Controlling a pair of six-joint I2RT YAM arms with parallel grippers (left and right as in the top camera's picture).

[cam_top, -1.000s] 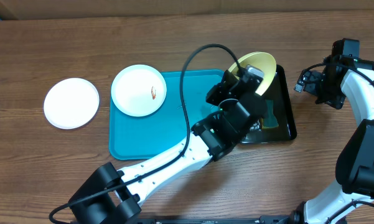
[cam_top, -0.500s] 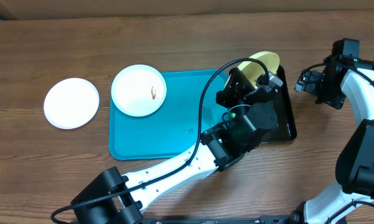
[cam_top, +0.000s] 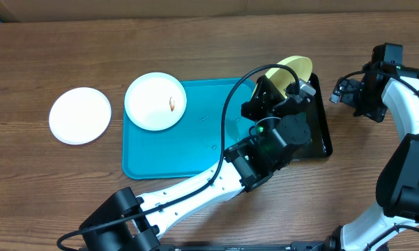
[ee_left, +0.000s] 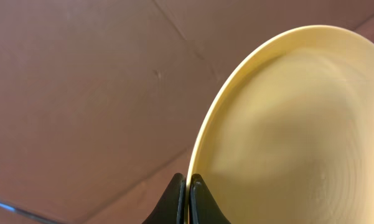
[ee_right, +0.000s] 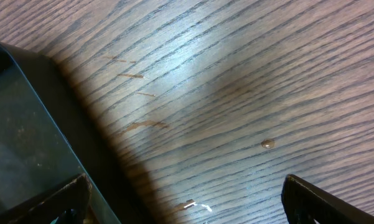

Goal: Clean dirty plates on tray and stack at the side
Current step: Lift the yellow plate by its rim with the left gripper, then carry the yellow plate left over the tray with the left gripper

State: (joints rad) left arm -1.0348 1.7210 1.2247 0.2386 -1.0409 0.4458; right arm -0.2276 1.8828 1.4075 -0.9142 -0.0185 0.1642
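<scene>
Left gripper (cam_top: 293, 86) was pinching the pale yellow-green plate (cam_top: 297, 67) by its rim, with the plate tipped up nearly on edge. It sat right of centre in the overhead frame, over the top end of the black tray (cam_top: 325, 137). Couldn't tell whether the plate touched that tray. In the left wrist view both fingertips (ee_left: 177, 188) were closed tight on the rim at bottom centre. The plate's face (ee_left: 292, 130) filled the right half of that frame, and no smear was visible on the part shown.

Right gripper (cam_top: 337, 94) was at the right edge of the overhead frame, off past the black tray and over bare table (cam_top: 195, 42). Its fingers (ee_right: 65, 198) were spread wide with nothing between them. The right wrist view showed wood grain, a small speck (ee_right: 268, 144) and the black tray's corner (ee_right: 25, 124) at left.

The turquoise tray (cam_top: 167, 150) sat centre frame. A white plate (cam_top: 155, 101) with an orange-brown smear (cam_top: 171, 104) lay on its upper-left corner, overlapping the rim. The second white plate (cam_top: 80, 115) lay on the table at left, off the tray, and looked clean.
</scene>
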